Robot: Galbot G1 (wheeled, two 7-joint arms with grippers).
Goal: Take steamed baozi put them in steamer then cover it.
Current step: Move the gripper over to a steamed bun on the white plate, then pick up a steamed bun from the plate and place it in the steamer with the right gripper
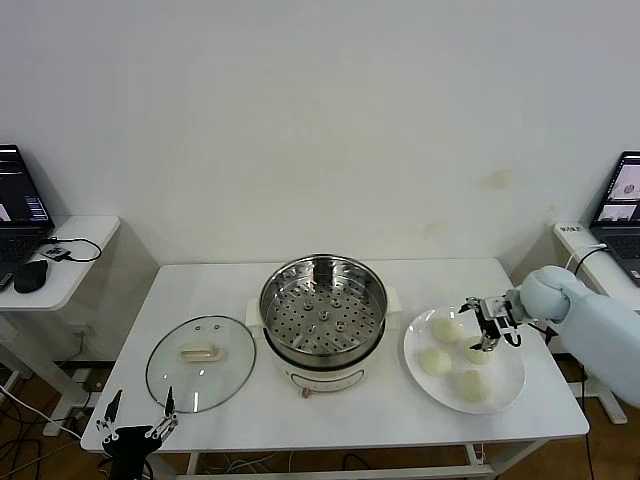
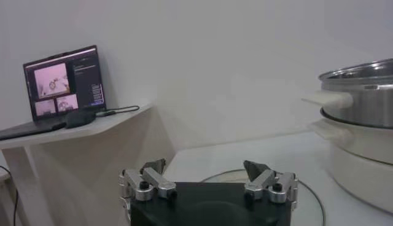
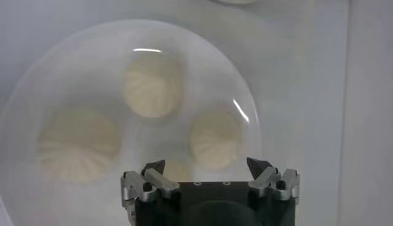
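Nearest the robot, at the table's (image 1: 250,430) front edge, about 7 o'clock from the steamer, the left gripper (image 1: 135,422) is raised and idle off the front-left corner, its fingers spread and empty; the left wrist view shows the same gripper (image 2: 207,174) with both fingertips apart and the lid's rim just beyond them. The cover (image 1: 201,362) lies flat on the table at 8 o'clock from the steamer, just beside its base, cream handle up. On the right side, the white plate (image 1: 510,385) sits at 3 o'clock from the steamer, close beside it but apart, carrying four baozi (image 1: 435,362): one at the plate's 9 o'clock, one at 6 o'clock, one at 11 o'clock and one near the centre under the gripper. The right gripper (image 1: 487,325) hovers over the plate, fingers released and spread above the central bun, gripping nothing; its wrist view (image 3: 207,174) looks straight down on the plate (image 3: 73,55) and shows the buns (image 3: 152,83) beneath the parted tips, whether touching cannot be told. The steamer (image 1: 323,315) stands mid-table, uncovered, its perforated tray bare. Farthest back, laptops (image 1: 20,200) stand on side desks at 9 and 3 o'clock.
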